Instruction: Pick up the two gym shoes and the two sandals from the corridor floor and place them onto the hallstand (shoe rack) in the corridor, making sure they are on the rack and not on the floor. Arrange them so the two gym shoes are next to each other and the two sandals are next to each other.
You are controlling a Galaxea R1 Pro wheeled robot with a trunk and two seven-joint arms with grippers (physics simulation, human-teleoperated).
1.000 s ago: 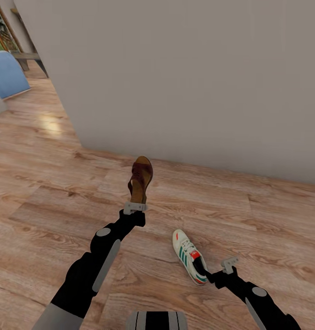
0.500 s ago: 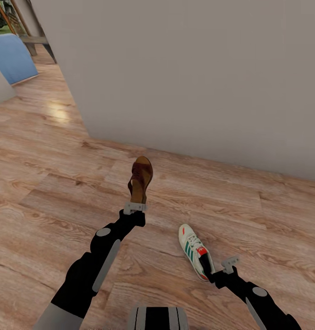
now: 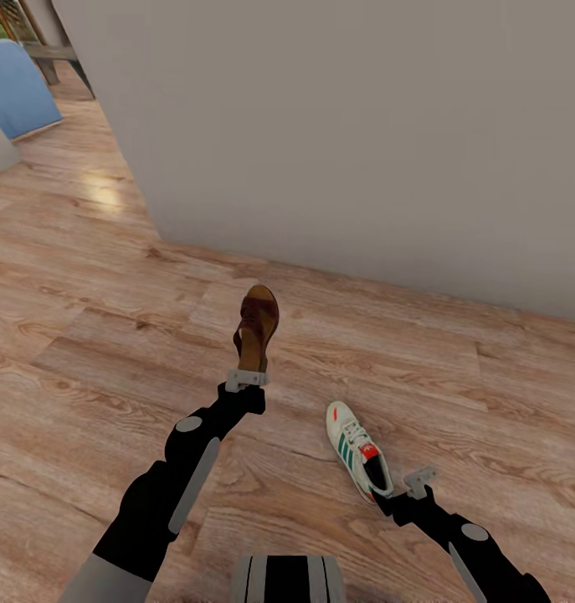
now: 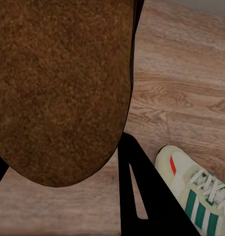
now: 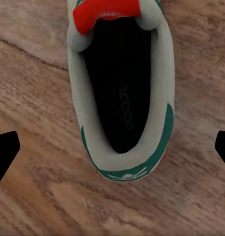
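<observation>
A cream gym shoe (image 3: 359, 450) with green stripes and a red tongue tab is lying on the corridor floor (image 3: 86, 335), and my right pincer (image 3: 397, 494) is hovering at its heel, spread wide on either side of the collar and gripping nothing. Over the past second the shoe has been lying still on the planks while my view has been shifting, so I am judging the grasp as lined up but not yet made. My left pincer (image 3: 247, 378) is still clamped on a brown sandal (image 3: 256, 325), carrying it toe-forward above the floor. Ahead, a plain pale wall (image 3: 362, 142) is closing off the way. To the far left, past the wall's corner, a blue object (image 3: 15, 88) is showing. One shoe is in hand; none is placed.
</observation>
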